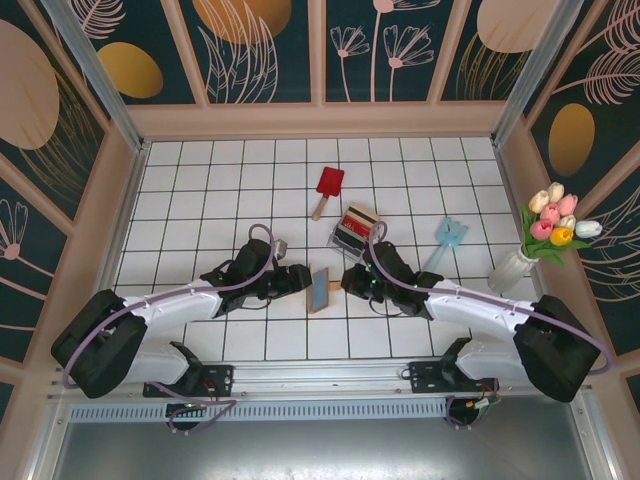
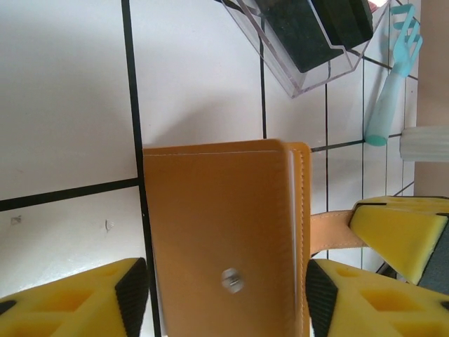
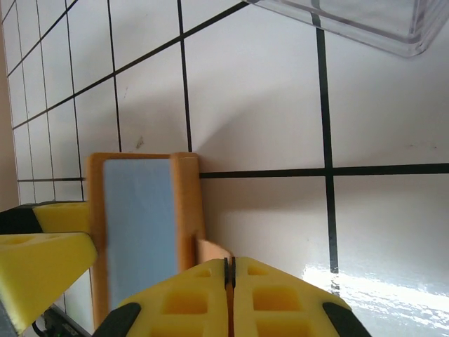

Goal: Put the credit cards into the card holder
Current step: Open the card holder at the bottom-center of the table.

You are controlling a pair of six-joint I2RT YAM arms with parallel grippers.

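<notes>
The orange-tan card holder (image 1: 320, 289) stands on edge on the tiles between my two grippers, a blue panel (image 3: 137, 232) on one face. My left gripper (image 2: 226, 298) is closing on the card holder (image 2: 224, 232), its black pads at both sides. A tan strap (image 2: 335, 232) runs sideways from the holder into my right gripper (image 3: 229, 270), which is shut on that strap (image 3: 214, 251). The credit cards (image 1: 354, 229), red and black with pale edges, lie stacked in a clear plastic box (image 2: 280, 60) behind the right gripper (image 1: 352, 281).
A red paddle with a wooden handle (image 1: 327, 187) lies further back. A teal toy fork (image 1: 449, 236) lies to the right, and a white vase of tulips (image 1: 545, 235) stands by the right wall. The clear box's corner (image 3: 379, 24) is close ahead of the right gripper.
</notes>
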